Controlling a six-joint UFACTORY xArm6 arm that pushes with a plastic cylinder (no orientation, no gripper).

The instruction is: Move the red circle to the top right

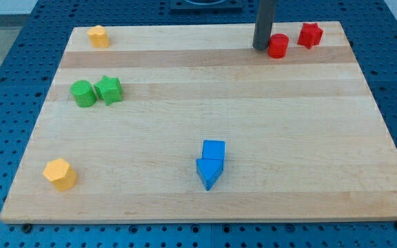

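Red circle upright near tabletop top-right corner, my tip touching its left, red star-like block just beyond.

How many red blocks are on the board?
2: the red circle beside my tip, and a red block at the view's top right corner. None seems hidden.

On the pale wooden board, my tip sits touching the small red circle block at its nine o'clock side. At the circle's two o'clock, near but apart, stands the red star-shaped block, blocking the top right corner. The lane from the circle toward three and four o'clock is open board to the right edge. Everything from five through six o'clock of my tip is bare wood.
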